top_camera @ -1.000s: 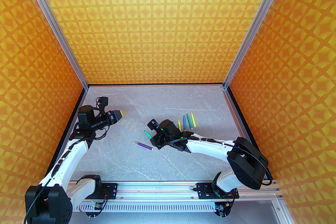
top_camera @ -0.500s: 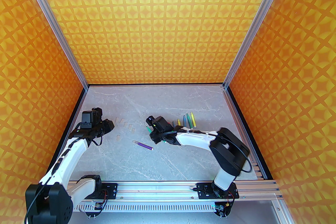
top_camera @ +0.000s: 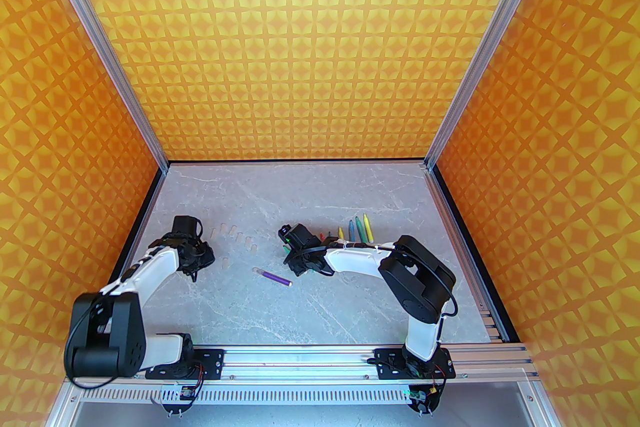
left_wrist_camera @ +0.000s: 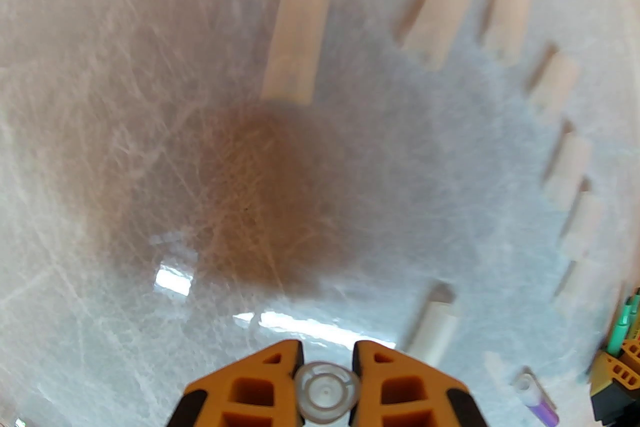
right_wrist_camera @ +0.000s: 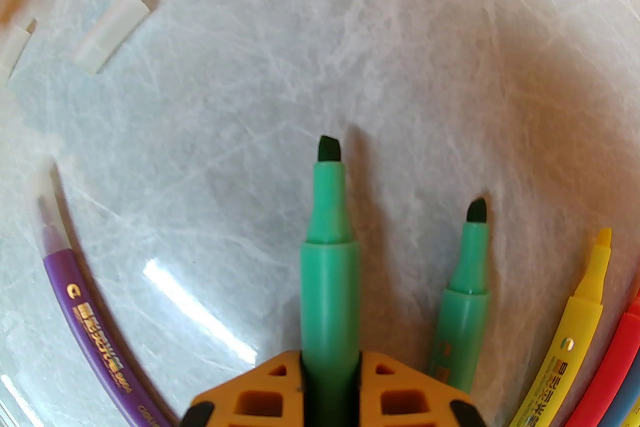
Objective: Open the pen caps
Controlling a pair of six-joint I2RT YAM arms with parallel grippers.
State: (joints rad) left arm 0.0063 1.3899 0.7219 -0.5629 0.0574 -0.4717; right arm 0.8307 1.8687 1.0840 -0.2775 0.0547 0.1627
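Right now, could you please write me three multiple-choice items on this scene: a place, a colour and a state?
1. Where does the purple marker lie?
A. Against the back wall.
B. Flat on the table, between the two arms.
C. On the front rail.
2. What colour is the held marker in the right gripper?
A. Red.
B. Yellow.
C. Green.
3. How is the left gripper?
A. Shut on a clear cap.
B. Open and empty.
C. Shut on a pen barrel.
Answers: B, the top view shows it lying on the marble; C, a green barrel sits between the jaws; A, the cap's round end is pinched between the jaws.
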